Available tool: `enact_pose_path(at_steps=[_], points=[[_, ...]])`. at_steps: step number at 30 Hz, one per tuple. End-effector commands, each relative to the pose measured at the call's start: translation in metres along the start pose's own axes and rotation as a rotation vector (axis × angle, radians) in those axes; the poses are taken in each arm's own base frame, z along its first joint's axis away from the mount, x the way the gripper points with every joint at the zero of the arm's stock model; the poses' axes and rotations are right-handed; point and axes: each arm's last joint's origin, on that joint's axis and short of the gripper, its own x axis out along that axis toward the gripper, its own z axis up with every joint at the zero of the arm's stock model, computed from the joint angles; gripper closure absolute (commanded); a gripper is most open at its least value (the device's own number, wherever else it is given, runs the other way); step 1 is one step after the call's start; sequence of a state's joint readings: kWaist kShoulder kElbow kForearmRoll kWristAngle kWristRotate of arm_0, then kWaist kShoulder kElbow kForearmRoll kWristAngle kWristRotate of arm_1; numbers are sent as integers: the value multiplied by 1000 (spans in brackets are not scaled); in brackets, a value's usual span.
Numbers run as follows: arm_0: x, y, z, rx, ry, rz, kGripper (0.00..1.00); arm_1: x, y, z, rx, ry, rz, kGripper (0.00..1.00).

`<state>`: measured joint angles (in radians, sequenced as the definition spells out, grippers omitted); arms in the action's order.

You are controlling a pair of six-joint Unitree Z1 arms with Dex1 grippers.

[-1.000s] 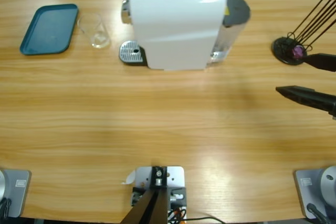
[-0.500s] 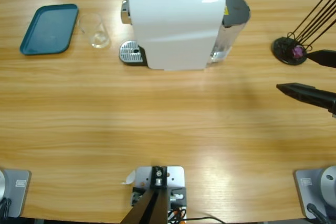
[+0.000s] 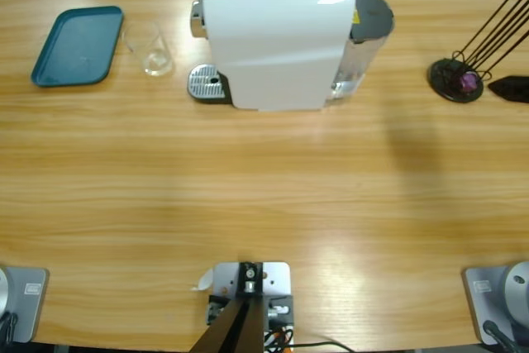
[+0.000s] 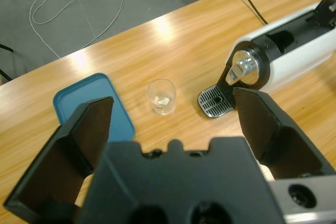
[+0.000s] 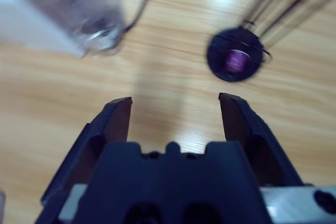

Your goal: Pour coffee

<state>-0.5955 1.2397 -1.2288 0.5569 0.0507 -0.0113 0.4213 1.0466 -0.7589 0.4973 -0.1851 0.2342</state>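
Under way: nothing gripped yet.
Glass tumbler: between teal tray and coffee machine; coffee not discernible.
Left gripper: spread, empty, above.
Right gripper: spread, empty, near stick holder.
Left: not grasping or pouring.

Teal tray, white coffee machine, clear glass, wood-grain table.

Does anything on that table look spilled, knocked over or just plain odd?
Nothing stands out. The glass tumbler stands upright beside the teal tray, not under the coffee machine; the wood around it shows no spill. Neither open gripper holds anything.
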Motion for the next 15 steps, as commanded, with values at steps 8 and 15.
enact_pose_path(at_steps=[8,15], points=[[-29,0,-56,5,-26,-14,8,71,-24,0,288,58,-138,317],[-38,2,-74,-4,-27,-10,9,103,-44,-12,353,98,-205,317]])
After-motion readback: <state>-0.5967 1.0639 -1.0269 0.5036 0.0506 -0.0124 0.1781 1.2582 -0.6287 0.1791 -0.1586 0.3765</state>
